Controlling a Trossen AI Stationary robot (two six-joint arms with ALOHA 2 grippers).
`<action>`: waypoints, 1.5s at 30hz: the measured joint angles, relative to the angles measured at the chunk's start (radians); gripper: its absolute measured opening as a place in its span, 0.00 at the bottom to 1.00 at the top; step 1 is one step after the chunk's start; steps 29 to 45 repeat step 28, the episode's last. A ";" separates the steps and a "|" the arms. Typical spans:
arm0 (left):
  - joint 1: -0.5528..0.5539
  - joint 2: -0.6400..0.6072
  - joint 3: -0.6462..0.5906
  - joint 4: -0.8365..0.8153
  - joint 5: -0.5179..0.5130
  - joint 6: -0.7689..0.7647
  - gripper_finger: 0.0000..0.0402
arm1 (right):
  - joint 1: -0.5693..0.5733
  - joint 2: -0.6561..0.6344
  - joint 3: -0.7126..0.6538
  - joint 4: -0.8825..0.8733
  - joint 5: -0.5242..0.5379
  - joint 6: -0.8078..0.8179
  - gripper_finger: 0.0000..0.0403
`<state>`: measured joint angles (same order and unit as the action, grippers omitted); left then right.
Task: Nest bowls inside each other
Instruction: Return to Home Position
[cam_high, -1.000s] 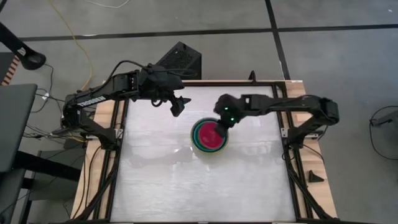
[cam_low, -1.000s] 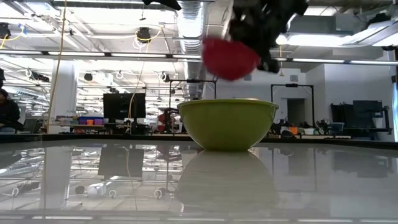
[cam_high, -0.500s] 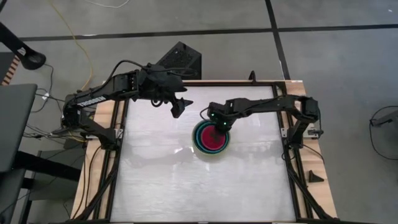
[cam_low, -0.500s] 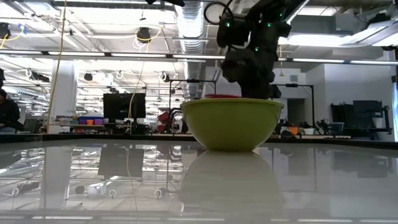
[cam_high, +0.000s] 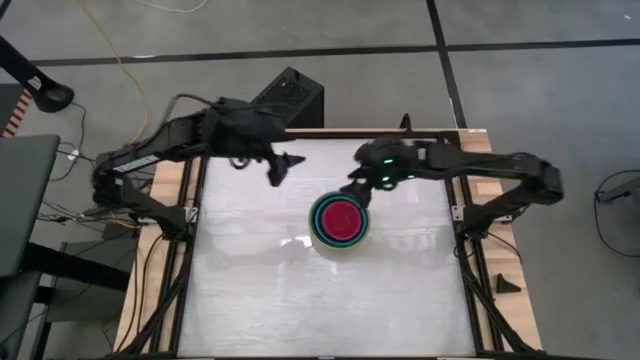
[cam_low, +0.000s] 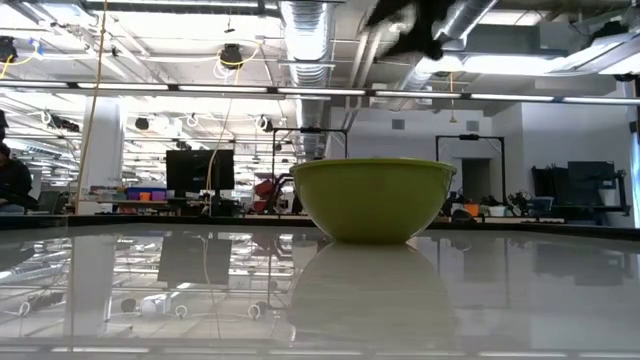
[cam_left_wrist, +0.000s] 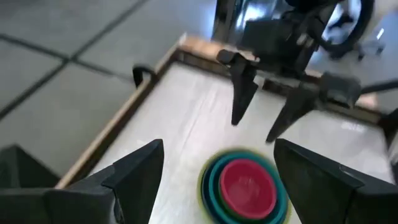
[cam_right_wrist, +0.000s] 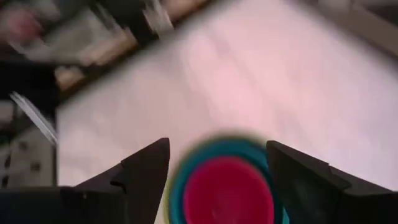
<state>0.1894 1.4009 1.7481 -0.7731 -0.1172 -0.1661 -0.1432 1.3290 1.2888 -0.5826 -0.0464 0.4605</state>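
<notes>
The bowls stand nested in one stack (cam_high: 340, 222) at the table's middle. The magenta bowl (cam_high: 341, 217) is innermost, inside a teal bowl's rim (cam_left_wrist: 211, 186). The olive-green bowl (cam_low: 372, 198) is outermost and rests by its base on the table. My right gripper (cam_high: 357, 192) hangs open above the stack's far edge, touching nothing; the left wrist view shows its spread fingers (cam_left_wrist: 242, 93). Both wrist views look down on the magenta bowl (cam_right_wrist: 227, 190). My left gripper (cam_high: 277, 168) hovers open over the table's far left part, clear of the bowls.
White tabletop (cam_high: 300, 300) lies bare on the near side and on both sides of the stack. A wooden frame with dark rails (cam_high: 190, 250) runs along the table's edges. A black box (cam_high: 290, 95) stands on the floor beyond the far edge.
My right gripper carried the magenta bowl down into the stack, opened and let it go. It then rose and drew back toward the far edge. The magenta bowl now sits inside the other bowls, out of sight in the low view.
</notes>
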 joint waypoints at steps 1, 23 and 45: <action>0.000 -0.022 0.000 0.011 -0.003 0.001 0.73 | 0.014 -0.041 0.000 0.024 0.031 -0.017 0.74; -0.113 -0.717 -0.765 0.370 -0.110 -0.195 0.73 | 0.284 -0.954 -0.534 0.381 0.391 -0.134 0.68; -0.141 -0.820 -0.990 0.557 -0.156 -0.235 0.73 | 0.324 -1.119 -0.740 0.505 0.428 -0.141 0.68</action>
